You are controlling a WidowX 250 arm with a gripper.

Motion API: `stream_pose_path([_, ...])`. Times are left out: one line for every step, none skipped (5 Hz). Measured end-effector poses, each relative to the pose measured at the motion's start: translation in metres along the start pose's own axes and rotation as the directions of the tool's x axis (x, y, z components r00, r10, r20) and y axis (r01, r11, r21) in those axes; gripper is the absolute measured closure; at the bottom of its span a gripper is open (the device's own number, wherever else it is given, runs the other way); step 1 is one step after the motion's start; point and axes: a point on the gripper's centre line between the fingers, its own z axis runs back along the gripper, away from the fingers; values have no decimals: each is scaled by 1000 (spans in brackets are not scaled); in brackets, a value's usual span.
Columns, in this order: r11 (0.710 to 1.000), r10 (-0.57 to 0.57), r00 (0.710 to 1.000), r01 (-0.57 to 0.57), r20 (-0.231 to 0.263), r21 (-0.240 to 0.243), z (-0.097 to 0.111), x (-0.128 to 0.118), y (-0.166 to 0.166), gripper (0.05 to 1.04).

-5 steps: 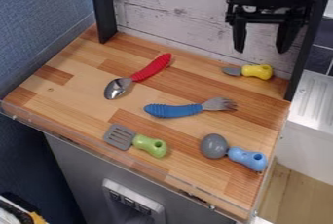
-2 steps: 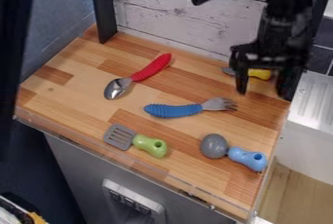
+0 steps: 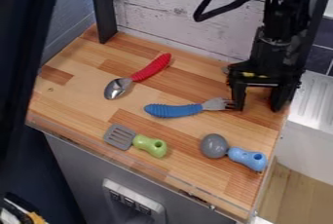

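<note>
A blue-handled fork [image 3: 174, 111] lies flat near the middle of a wooden counter [image 3: 81, 89], tines toward the black gripper [image 3: 259, 107], which stands wide open beside them with nothing in its hold; whether a finger touches the tines, the view cannot tell. Handling appears to be at its outset: the gripper is down at counter level, but no grip is made and nothing is lifted; closing on a piece, raising it and setting it down all remain undone. Beyond the fork, a yellow tool [image 3: 249, 74] shows partly behind the gripper; a red-handled spoon [image 3: 151, 68] lies toward the back wall; a green-handled spatula [image 3: 150, 145] and a ladle [image 3: 214, 146] lie toward the front; the count is one of each, five utensils in all.
</note>
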Motion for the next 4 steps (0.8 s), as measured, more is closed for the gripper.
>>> stream_pose_path([1000, 11, 1000, -11, 0, -4, 0, 1, 0, 147])
stream_pose_path([999, 24, 1000, -24, 6, -22, -2, 3, 1, 386])
stream_pose_path([998, 38, 999, -37, 17, -54, -3, 2, -1, 669])
stream_pose_path([996, 55, 998, -54, 10, -66, -3, 4, -1, 903])
